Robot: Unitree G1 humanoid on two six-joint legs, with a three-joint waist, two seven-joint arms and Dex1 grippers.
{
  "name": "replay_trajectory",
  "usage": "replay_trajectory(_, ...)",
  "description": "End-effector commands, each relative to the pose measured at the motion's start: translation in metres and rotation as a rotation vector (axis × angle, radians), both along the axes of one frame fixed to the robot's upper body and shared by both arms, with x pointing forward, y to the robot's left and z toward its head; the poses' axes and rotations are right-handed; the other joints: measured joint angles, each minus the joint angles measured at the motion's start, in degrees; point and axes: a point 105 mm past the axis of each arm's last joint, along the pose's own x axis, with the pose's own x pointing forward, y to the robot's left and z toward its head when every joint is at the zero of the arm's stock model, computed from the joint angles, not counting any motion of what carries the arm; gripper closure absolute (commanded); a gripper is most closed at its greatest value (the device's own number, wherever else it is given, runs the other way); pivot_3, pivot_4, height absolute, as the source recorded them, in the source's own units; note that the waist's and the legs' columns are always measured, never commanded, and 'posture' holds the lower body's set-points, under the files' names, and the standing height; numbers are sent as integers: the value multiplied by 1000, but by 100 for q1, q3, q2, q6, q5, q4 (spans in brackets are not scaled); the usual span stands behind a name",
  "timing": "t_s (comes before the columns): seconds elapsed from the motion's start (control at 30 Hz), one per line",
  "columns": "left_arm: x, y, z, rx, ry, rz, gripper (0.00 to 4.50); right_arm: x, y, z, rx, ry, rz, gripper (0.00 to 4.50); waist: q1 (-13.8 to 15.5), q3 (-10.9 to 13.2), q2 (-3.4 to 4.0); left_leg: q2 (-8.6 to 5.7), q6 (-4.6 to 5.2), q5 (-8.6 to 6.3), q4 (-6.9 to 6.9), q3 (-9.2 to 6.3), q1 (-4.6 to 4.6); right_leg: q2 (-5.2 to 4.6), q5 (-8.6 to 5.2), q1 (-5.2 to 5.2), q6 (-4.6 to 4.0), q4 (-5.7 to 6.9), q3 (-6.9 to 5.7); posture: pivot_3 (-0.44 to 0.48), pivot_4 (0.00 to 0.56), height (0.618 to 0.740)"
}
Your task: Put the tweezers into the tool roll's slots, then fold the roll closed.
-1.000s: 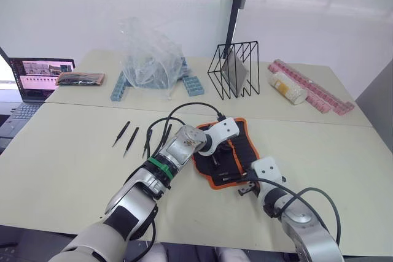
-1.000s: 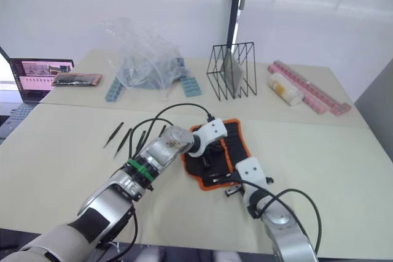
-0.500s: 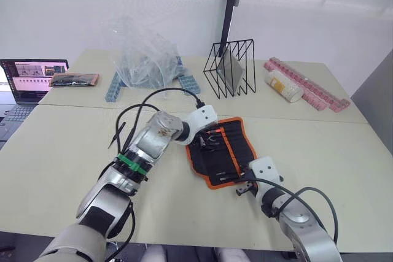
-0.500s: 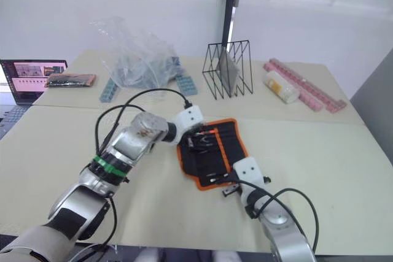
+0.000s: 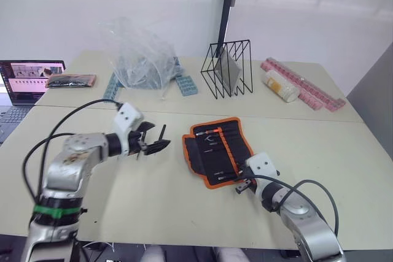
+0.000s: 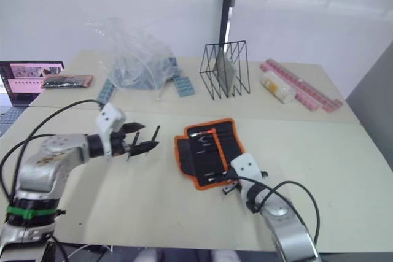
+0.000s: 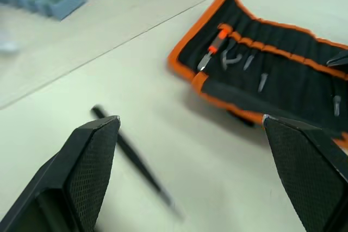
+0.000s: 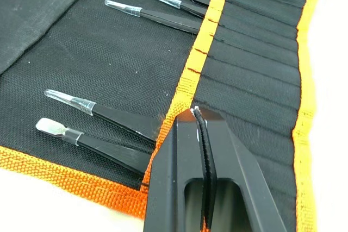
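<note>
The tool roll (image 5: 216, 150) lies open on the table, black with orange edging. Several black tweezers (image 8: 124, 122) sit with their shafts in the slots (image 8: 247, 52), tips sticking out past the orange strip. My right gripper (image 5: 242, 183) is shut, tips (image 8: 194, 114) resting over that strip at the roll's near edge, holding nothing. My left gripper (image 5: 151, 143) hangs open over the table left of the roll, its fingers (image 7: 89, 161) wide apart. Loose tweezers lie on the table under it.
A black wire rack (image 5: 230, 69), a crumpled clear plastic bag (image 5: 138, 56) and blue blocks (image 5: 187, 85) stand behind the roll. A jar (image 5: 281, 86) and pink strips (image 5: 307, 92) lie at back right. A laptop (image 5: 27, 81) and flat pouch (image 5: 70, 80) are far left.
My left gripper has opened and pulled away from the roll to the left, over the bare table. The right gripper has stayed shut at the roll's near edge. The camera shifted.
</note>
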Motion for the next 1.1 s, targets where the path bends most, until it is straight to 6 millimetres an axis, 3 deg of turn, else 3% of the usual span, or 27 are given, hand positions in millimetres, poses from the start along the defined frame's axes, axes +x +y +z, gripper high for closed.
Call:
replay_trajectory(0.03, -19, 40, 8, 10, -73, 147, 30, -8, -8, -24, -6, 93, 13, 4500, -1, 1, 2, 0, 0, 0, -1, 0, -1, 0, -2, -1, -1, 1, 0, 0, 150, 720)
replay_trajectory(0.13, -43, 74, -5, 14, -68, 280, 30, -11, -10, -17, 28, 50, 34, 4500, 8, 2, 1, 1, 0, 0, -16, 0, 0, -1, -9, -6, -10, 0, -3, 0, 150, 720)
replay_trajectory(0.33, -92, 122, -23, 14, -74, 505, 30, -17, -13, -17, 64, -3, 57, 4500, 101, 12, 2, 1, -2, -1, -20, 1, 0, -12, -20, -7, -23, -4, -15, 0, 150, 720)
replay_trajectory(0.63, -150, 137, -34, 5, -54, 684, 30, -15, -14, -16, 81, -34, 55, 4500, 140, 17, -24, 2, -3, -1, -20, 7, 5, -18, -39, -8, -58, -8, -14, 0, 150, 720)
replay_trajectory(0.83, -147, 134, -42, 11, -41, 690, 30, -14, -13, -14, 85, -37, 65, 4500, 137, 18, -25, 2, -5, -3, -20, 7, 24, -18, -43, -15, -63, -14, -14, 0, 150, 720)
replay_trajectory(1.1, -112, 137, -43, 5, -42, 656, 30, -17, -9, -15, 85, -41, 50, 4500, 136, 18, -25, 2, -6, -3, -23, 7, 24, -17, -43, -12, -62, -12, -14, 0, 150, 720)
